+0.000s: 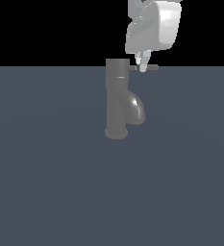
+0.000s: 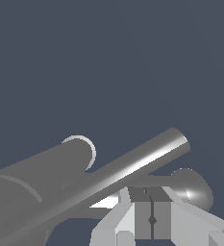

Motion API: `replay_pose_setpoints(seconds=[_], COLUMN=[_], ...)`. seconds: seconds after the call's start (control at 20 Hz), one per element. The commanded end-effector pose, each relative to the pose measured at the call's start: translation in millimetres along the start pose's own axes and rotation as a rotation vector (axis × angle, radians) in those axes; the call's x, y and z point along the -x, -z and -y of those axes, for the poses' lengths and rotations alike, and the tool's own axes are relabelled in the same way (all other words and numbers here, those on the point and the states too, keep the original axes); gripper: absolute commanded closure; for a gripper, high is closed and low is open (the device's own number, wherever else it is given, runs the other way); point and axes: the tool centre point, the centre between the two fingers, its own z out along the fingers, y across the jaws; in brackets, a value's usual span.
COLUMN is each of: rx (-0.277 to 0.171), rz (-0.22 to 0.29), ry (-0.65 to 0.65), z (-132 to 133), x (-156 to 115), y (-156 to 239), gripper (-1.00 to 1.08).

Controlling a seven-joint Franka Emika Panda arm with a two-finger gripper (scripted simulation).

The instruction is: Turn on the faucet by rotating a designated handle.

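Note:
The dull grey faucet [image 1: 117, 103] stands upright on a flared base, and its short curved spout [image 1: 136, 109] points toward the exterior view's right. The thin handle [image 1: 151, 68] sticks out level from the top cap on that same side. My gripper [image 1: 142, 65] comes down from above, and its fingertips meet the rod about midway along it. In the wrist view the handle [image 2: 132, 166] runs slantwise right beside my gripper [image 2: 151, 194], whose two pads are pressed together with nothing between them. The faucet body [image 2: 31, 185] and spout [image 2: 196, 188] lie beyond it.
The faucet stands on a flat blue-grey floor [image 1: 51, 182] that reaches the left, right and bottom edges of the exterior view. The background behind the faucet top is black. No other objects show.

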Motion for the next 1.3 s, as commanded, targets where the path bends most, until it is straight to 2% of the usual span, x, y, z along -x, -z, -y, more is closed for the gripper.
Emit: replay_pose_setpoints(seconds=[0.0,1.25], rx=[0.000,0.000], rz=[0.000,-0.003], ry=[-0.004,-0.027], z=[4,54], x=[-6,-69], y=[0,0], gripper=[1.08,1.08])
